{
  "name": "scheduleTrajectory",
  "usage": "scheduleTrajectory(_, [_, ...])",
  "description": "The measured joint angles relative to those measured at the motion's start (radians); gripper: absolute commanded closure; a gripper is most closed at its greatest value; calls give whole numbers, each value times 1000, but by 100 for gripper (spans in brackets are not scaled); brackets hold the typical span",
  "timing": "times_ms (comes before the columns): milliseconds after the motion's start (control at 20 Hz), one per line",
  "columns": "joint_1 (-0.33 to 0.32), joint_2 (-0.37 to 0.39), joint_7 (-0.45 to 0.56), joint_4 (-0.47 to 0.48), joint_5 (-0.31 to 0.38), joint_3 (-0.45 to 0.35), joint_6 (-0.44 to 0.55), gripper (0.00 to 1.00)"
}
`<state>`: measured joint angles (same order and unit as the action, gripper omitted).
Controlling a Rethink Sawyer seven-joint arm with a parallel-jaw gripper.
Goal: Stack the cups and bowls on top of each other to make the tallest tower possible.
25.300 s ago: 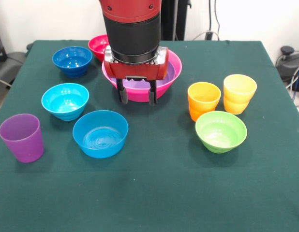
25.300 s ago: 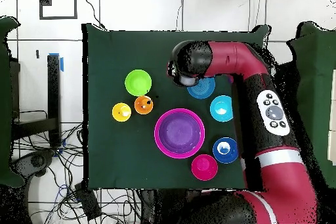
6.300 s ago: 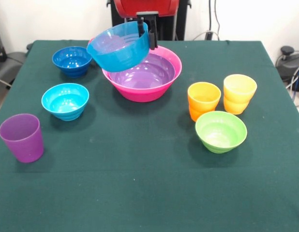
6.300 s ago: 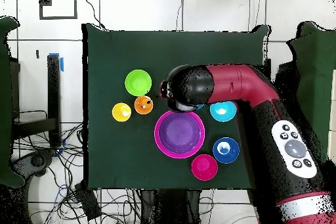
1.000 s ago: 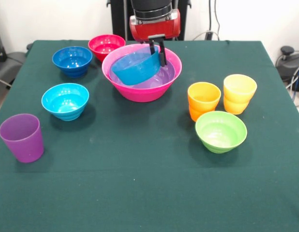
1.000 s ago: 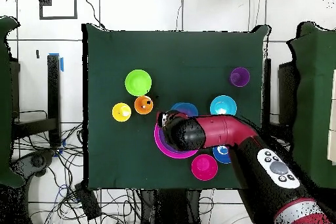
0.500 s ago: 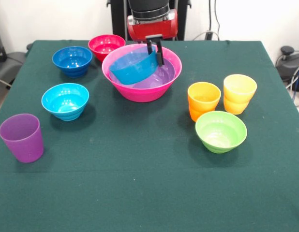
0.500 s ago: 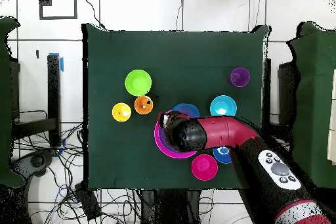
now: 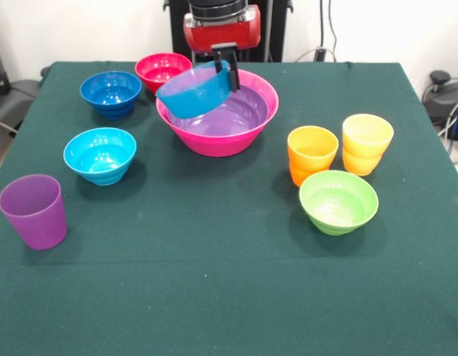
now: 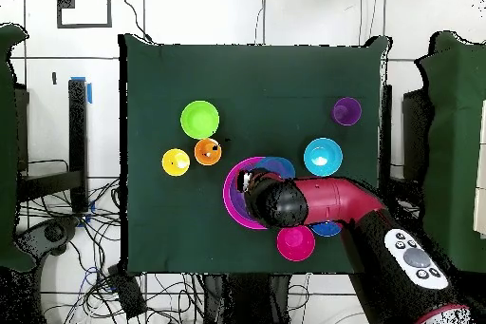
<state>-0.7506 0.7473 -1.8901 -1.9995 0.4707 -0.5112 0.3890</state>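
Note:
My gripper [image 9: 227,78] is shut on the right rim of the mid blue bowl [image 9: 193,93], which hangs tilted over the left rim of the tower's base. That base is the hot-pink bowl [image 9: 214,141] with the large purple bowl [image 9: 242,111] nested inside it. From overhead my arm covers most of the pink bowl [image 10: 231,192], and the blue bowl [image 10: 281,165] pokes out beside it. Around them on the cloth stand the dark blue bowl [image 9: 110,93], red-pink bowl [image 9: 159,70], cyan bowl [image 9: 100,154], lime green bowl [image 9: 338,201], purple cup [image 9: 34,211], orange cup [image 9: 312,154] and yellow cup [image 9: 367,143].
The green tablecloth [image 9: 214,282] reaches every table edge. Cables and equipment lie on the floor beyond the table's sides.
In the last second my gripper has risen and shifted left in the front view, lifting the tilted mid blue bowl from inside the pink bowl to above its left rim.

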Motion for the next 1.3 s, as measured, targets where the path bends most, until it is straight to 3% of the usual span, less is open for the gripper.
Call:
scheduleTrajectory(800, [8,17,0,-70,1,23,-117,100])
scheduleTrajectory(1300, [20,24,0,-102,0,45,-133,100])
